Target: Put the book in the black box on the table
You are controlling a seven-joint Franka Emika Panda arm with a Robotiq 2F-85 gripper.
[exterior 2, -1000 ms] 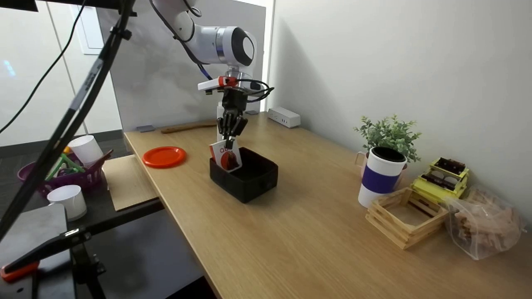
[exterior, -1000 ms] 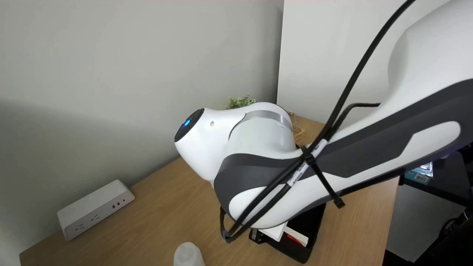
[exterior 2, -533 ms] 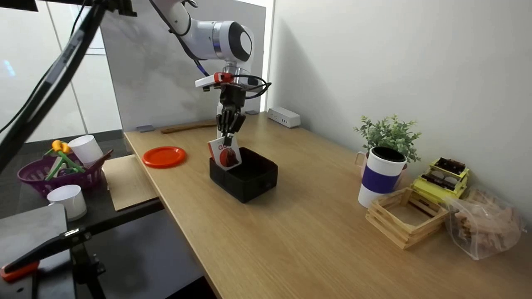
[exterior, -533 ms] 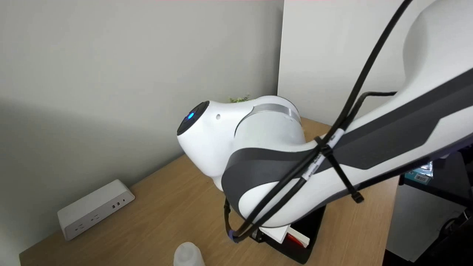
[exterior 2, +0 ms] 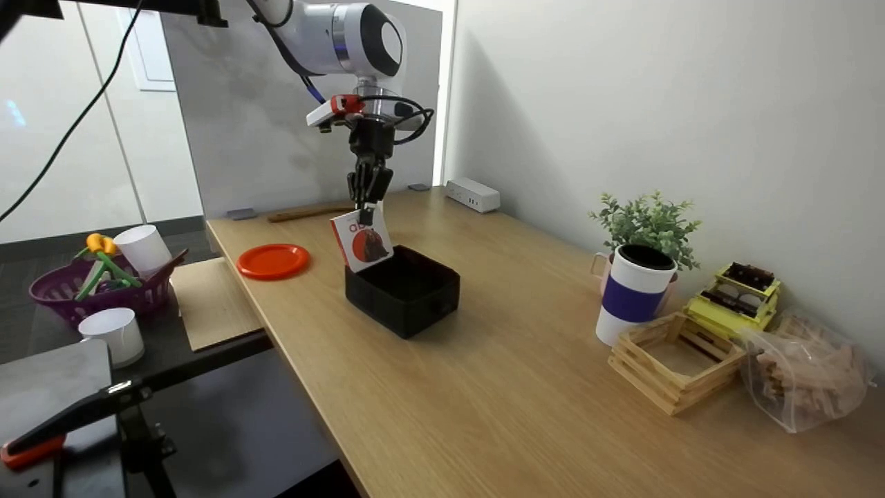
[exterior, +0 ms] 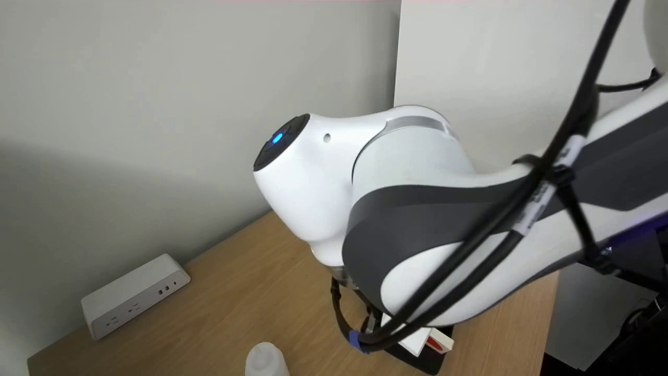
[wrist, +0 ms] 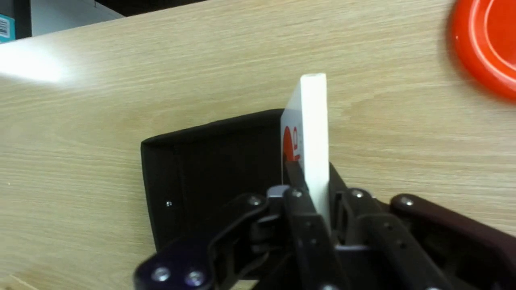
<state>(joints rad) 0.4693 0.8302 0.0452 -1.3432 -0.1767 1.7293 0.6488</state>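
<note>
Because the thin white-and-red-orange book stands tilted at the upper-left rim of the low rectangular black box, left of centre in an exterior view, letting go now could send it toppling outward onto the light-brown wood-grain table. The black two-fingered gripper, lower centre of the wrist view, pinches the book across its thickness, near its top edge. Whether the bottom edge sits inside or outside the wall I cannot tell. Lowered at this slant, it would probably snag the rim and drag or tip the box; gripped so high, it might also swivel between the fingers.
</note>
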